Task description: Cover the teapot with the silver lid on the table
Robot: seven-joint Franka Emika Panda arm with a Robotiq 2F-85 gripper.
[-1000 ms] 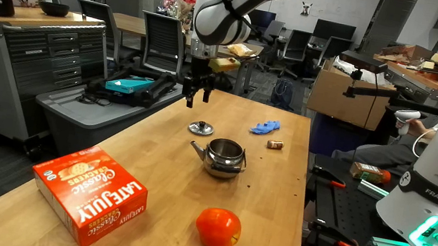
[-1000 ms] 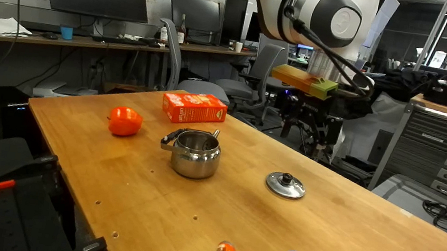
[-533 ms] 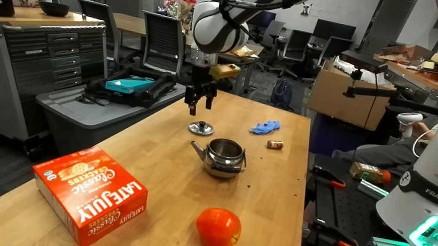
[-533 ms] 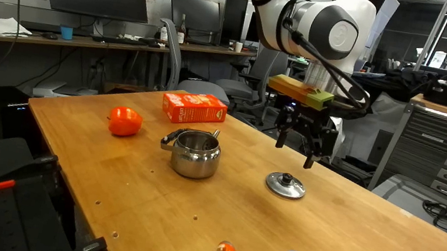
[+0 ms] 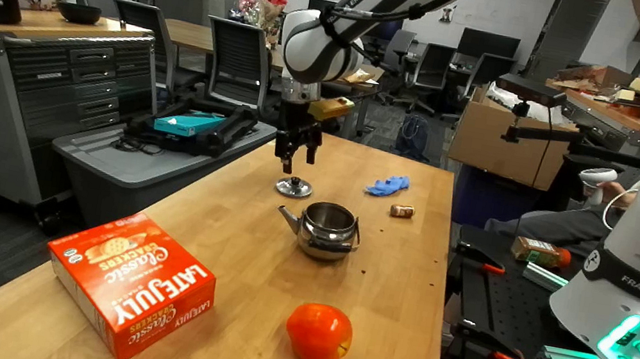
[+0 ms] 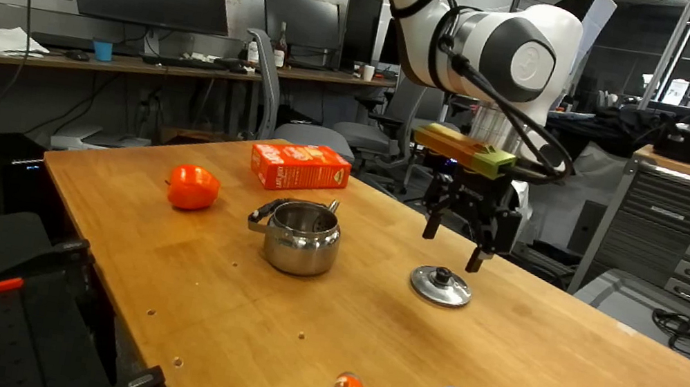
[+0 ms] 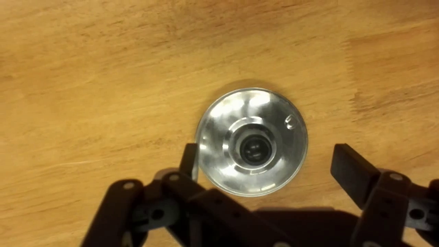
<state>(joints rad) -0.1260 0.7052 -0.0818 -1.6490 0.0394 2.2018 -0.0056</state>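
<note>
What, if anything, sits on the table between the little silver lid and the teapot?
Nothing: only a bare stretch of the wooden table lies between the silver lid and the teapot, as both exterior views show.

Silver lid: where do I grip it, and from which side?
Probably by its dark knob, straight from above. The silver lid lies flat on the table, its rim low down, knob standing up at its centre; the open gripper hovers above, pointing down.
</note>
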